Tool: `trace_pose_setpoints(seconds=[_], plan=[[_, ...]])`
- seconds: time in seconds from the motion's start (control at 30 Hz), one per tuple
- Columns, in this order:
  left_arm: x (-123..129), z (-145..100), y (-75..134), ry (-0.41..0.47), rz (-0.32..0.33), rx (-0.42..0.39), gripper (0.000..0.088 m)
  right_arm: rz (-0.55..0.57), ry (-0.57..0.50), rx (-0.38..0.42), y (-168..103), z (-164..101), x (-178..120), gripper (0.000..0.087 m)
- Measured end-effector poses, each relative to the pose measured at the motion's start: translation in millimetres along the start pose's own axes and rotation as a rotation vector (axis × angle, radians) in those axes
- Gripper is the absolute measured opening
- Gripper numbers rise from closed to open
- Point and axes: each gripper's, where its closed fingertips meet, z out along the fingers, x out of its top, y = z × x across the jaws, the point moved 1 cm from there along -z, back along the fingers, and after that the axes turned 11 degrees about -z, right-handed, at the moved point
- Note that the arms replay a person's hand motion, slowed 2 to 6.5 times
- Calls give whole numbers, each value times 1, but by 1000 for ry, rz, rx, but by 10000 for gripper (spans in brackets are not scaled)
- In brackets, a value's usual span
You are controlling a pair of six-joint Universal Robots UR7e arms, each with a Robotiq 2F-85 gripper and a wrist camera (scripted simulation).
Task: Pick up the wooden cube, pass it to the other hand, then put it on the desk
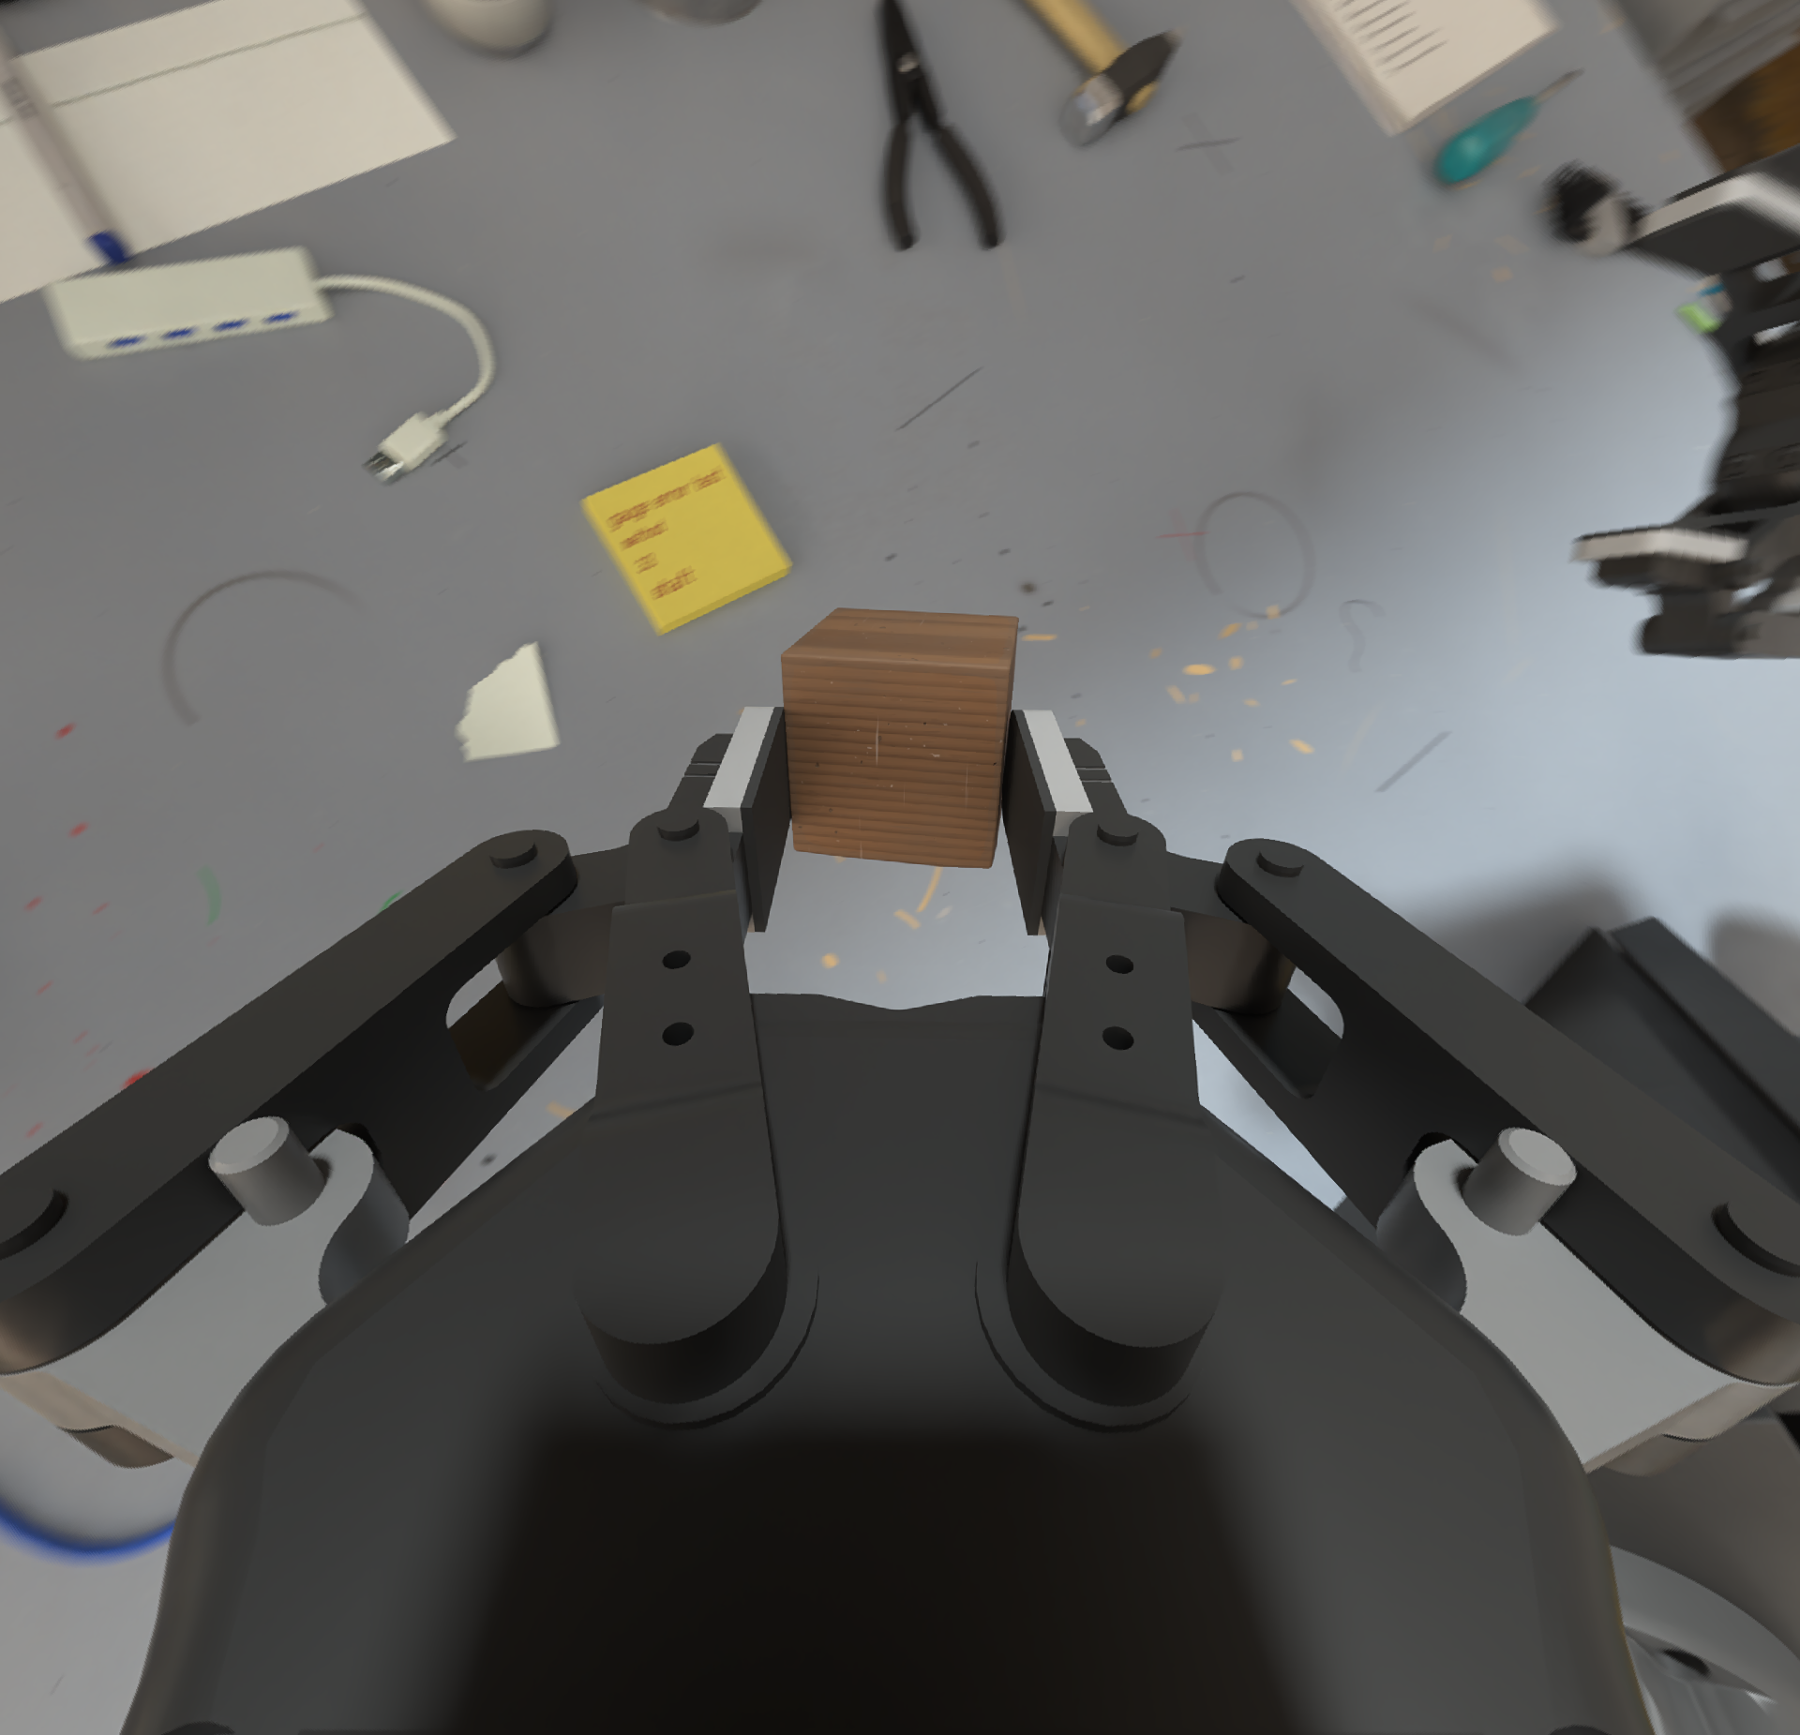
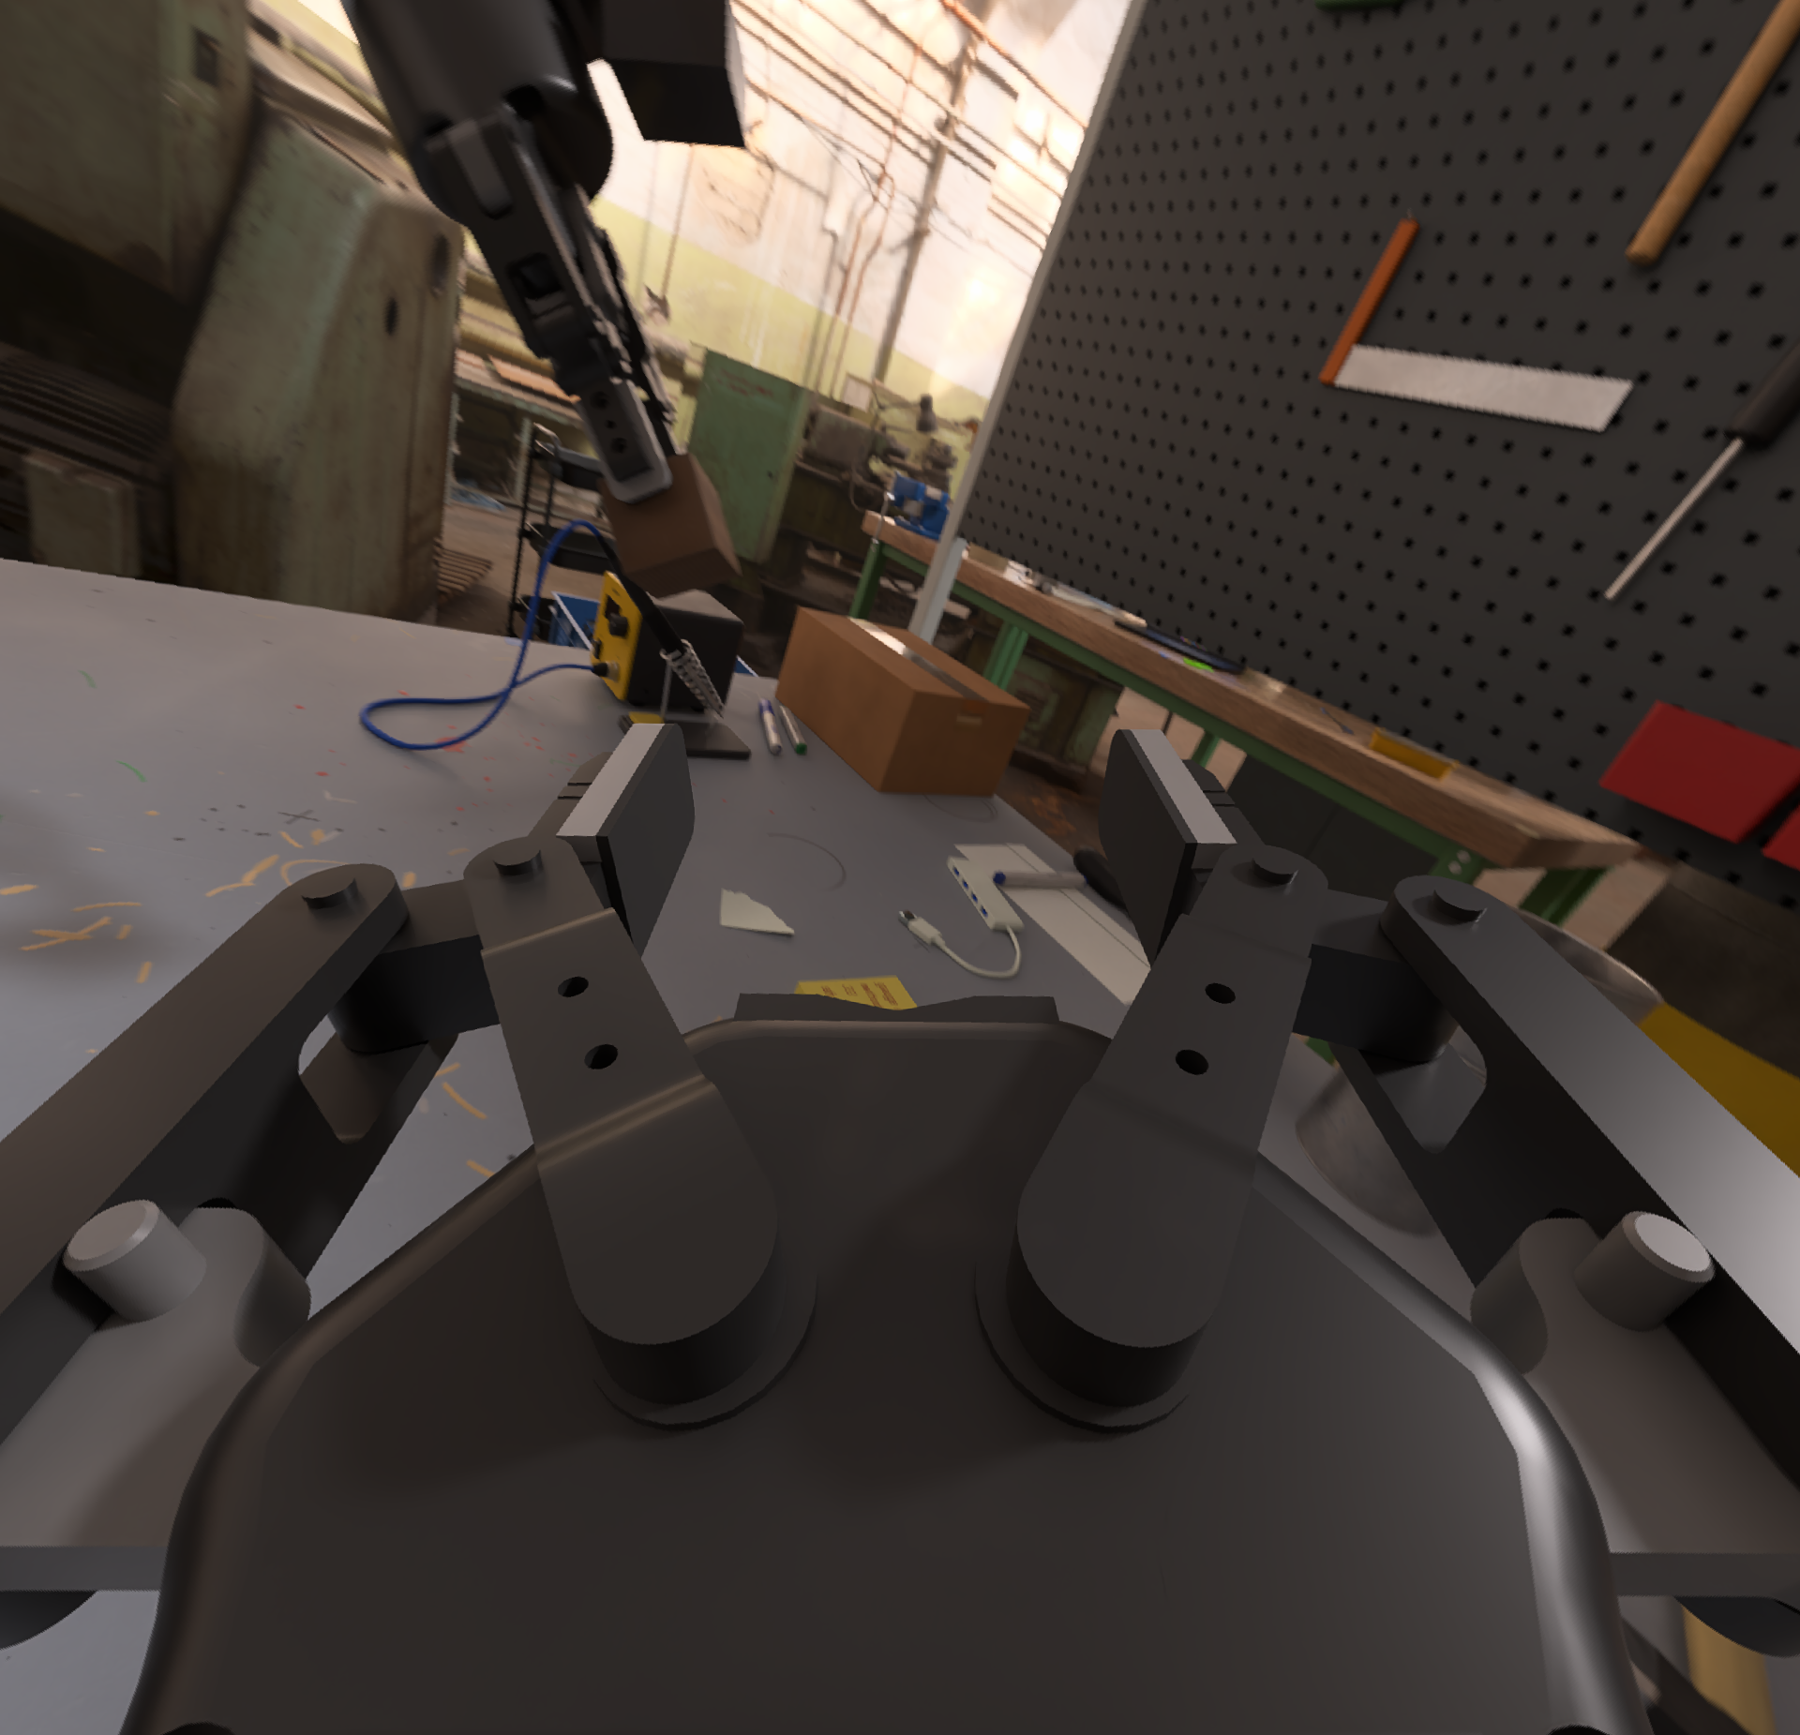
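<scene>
My left gripper (image 1: pixel 898 763) is shut on the wooden cube (image 1: pixel 896 744), a brown block with fine horizontal grain, and holds it in the air above the grey desk (image 1: pixel 974 442). In the right wrist view the cube (image 2: pixel 677 529) hangs high up at the tip of the left gripper (image 2: pixel 657 510), well above the desk (image 2: pixel 243 714). My right gripper (image 2: pixel 901 802) is open and empty, low over the desk, with the cube up and to the left of it. It also shows at the right edge of the left wrist view (image 1: pixel 1695 578).
On the desk lie a yellow sticky pad (image 1: pixel 687 537), a paper scrap (image 1: pixel 511 710), a white hub with cable (image 1: pixel 185 301), pliers (image 1: pixel 925 130), a hammer (image 1: pixel 1091 42) and a teal-handled tool (image 1: pixel 1485 140). A cardboard box (image 2: pixel 896 705), a soldering station (image 2: pixel 643 651) and a pegboard (image 2: pixel 1412 422) stand farther off.
</scene>
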Motion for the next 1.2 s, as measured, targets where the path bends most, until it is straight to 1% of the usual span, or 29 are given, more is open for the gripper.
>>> trace_pose_setpoints(seconds=[0.13,0.23,0.43,0.53,0.63,0.87,1.03,1.2], plan=[[7,3,34,25,32,-139,397,-25,78,33,-12,0,13,741],[10,6,58,33,59,-235,397,-47,115,42,-18,0,20,743],[8,18,100,16,116,-402,397,-95,150,36,-26,0,28,752],[7,26,117,8,143,-471,397,-120,163,33,-29,0,32,755],[5,34,132,-1,168,-525,397,-142,172,21,-30,-1,35,759],[-1,47,164,-14,222,-666,397,-196,187,2,-32,-4,41,797],[-3,52,180,-3,234,-763,397,-233,186,-12,-30,-6,43,800],[-5,56,191,4,239,-841,397,-261,192,-24,-29,-8,46,800]])
